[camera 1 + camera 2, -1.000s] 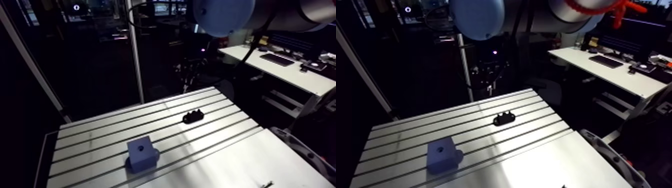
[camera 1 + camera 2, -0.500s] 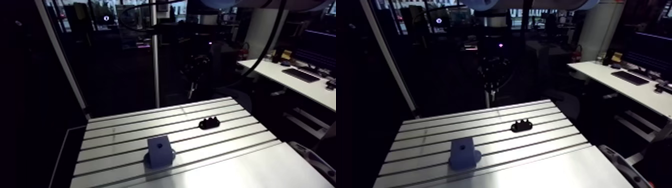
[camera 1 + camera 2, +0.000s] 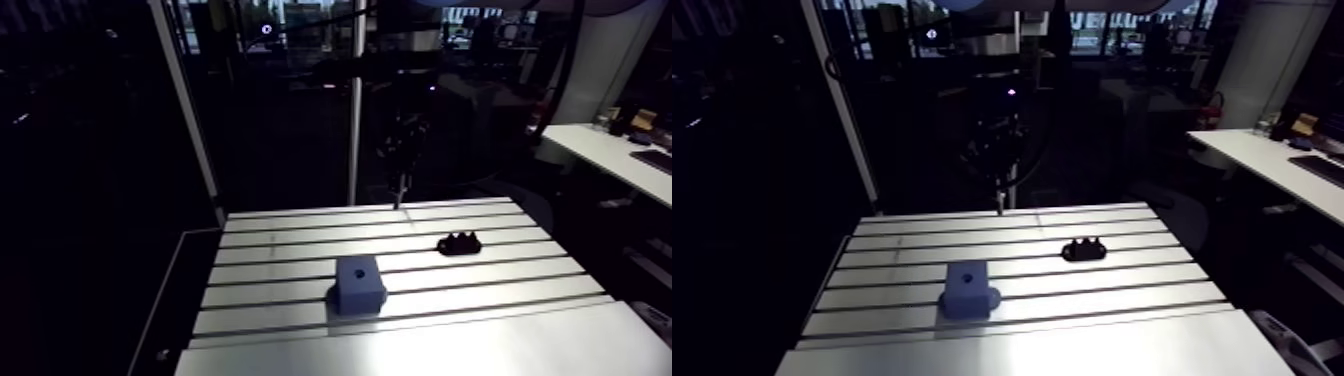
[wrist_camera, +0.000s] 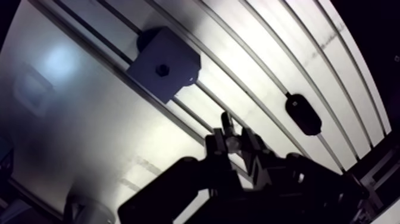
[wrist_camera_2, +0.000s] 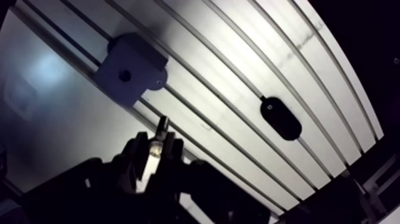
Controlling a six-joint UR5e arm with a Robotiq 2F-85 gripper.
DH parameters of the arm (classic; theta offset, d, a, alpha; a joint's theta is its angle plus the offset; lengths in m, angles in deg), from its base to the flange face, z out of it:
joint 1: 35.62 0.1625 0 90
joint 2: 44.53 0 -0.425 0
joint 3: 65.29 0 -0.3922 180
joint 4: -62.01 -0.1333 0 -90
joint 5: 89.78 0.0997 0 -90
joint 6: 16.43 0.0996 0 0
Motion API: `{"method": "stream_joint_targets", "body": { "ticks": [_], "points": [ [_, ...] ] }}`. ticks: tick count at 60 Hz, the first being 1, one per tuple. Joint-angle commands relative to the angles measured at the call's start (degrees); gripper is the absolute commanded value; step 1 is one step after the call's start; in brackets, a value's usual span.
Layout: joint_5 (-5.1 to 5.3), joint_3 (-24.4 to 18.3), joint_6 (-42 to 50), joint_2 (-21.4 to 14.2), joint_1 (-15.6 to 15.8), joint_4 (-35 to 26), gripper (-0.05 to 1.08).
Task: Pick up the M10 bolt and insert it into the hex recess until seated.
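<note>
The blue, boxy block [image 4: 163, 62] is sitting on the slotted aluminium surface [image 4: 89, 131], with its small dark recess [image 4: 162, 70] facing up. The jaws are standing narrow, pinching the M10 bolt [image 5: 158, 137], whose pale metallic shank is sticking out past them toward the surface, clear of the block. A black, rounded oblong piece [image 4: 303, 113] is lying along a slot, well apart from the block. In the arm view the bolt is hanging near the surface's far edge.
</note>
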Motion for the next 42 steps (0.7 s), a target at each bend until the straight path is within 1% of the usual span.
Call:
{"method": "stream_joint_targets", "body": {
  "ticks": [1,8,11,15,30,42],
  "points": [
    [-0.24,0.2,2.0,1.7,4.0,-0.1,0.87],
    [0.01,0.2,2.5,2.6,4.9,0.1,0.87],
    [-0.47,0.3,3.1,3.0,5.8,0.1,0.88],
    [-0.59,0.2,3.2,3.2,6.6,0.2,0.88],
    [-0.69,0.7,3.2,3.2,7.8,0.2,0.88],
    [-0.43,2.1,3.3,3.0,7.9,0.3,0.88]
  ]
}}
